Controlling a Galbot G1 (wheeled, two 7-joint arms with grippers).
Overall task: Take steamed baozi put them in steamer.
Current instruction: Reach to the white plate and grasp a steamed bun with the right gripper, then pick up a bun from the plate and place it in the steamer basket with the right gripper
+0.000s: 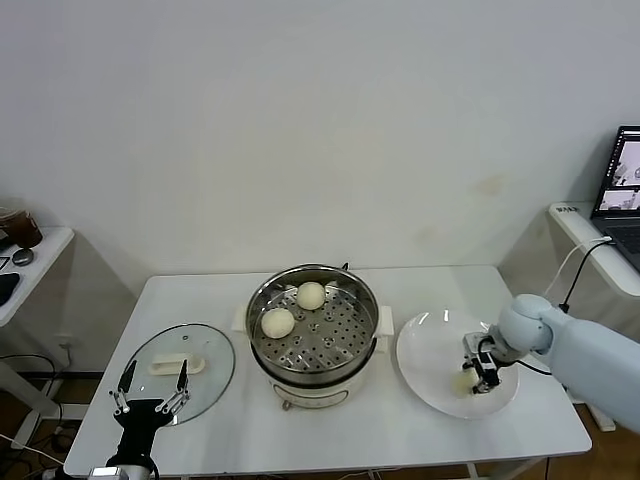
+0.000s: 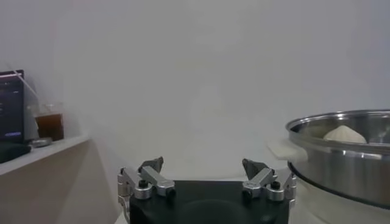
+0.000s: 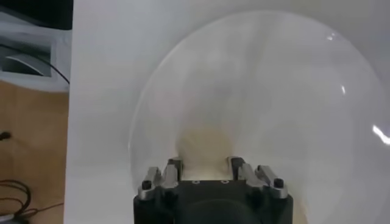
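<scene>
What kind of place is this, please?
Probably a robot test room staged as a kitchen: a steamer on a plain white table, bare white wall, and a laptop on a side desk.

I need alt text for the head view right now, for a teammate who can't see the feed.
The right gripper is down on the white plate, closed around a baozi. Two more baozi sit in the steamer at the centre of the white table. The left gripper waits open by the glass lid.
</scene>
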